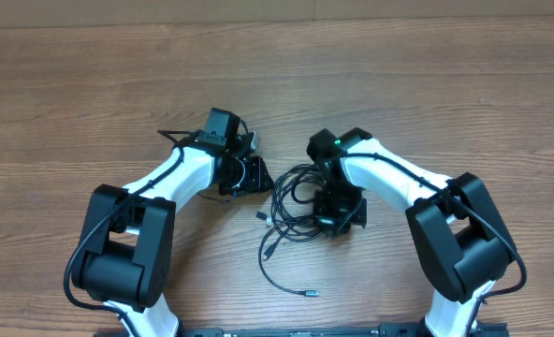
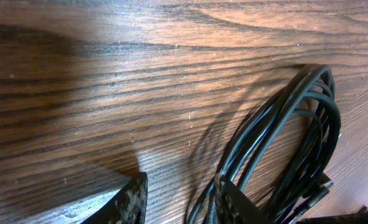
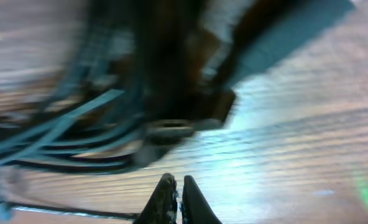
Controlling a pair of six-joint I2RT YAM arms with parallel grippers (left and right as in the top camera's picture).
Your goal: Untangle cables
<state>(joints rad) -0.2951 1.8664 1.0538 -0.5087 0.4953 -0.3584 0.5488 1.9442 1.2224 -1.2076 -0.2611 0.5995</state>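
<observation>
The left hand (image 2: 181,200) is partly open beside the tangled thin black cables (image 2: 283,137) and grips nothing. The right hand (image 3: 176,190) is closed and empty. The left hand should take only one loop, then pull slowly.

The counter (image 1: 445,84) is brown wood with dark streaky grain. The cables (image 1: 291,201) are black, with one plug (image 1: 310,294) silver-tipped. The left arm (image 1: 174,176) and right arm (image 1: 394,173) are white with black joints, and a green light (image 1: 337,142) shows on the right one.

A robotics lab, it seems: two white-and-black robot arms (image 1: 179,173) stand at one edge of a wood-grain bench (image 1: 71,75).
</observation>
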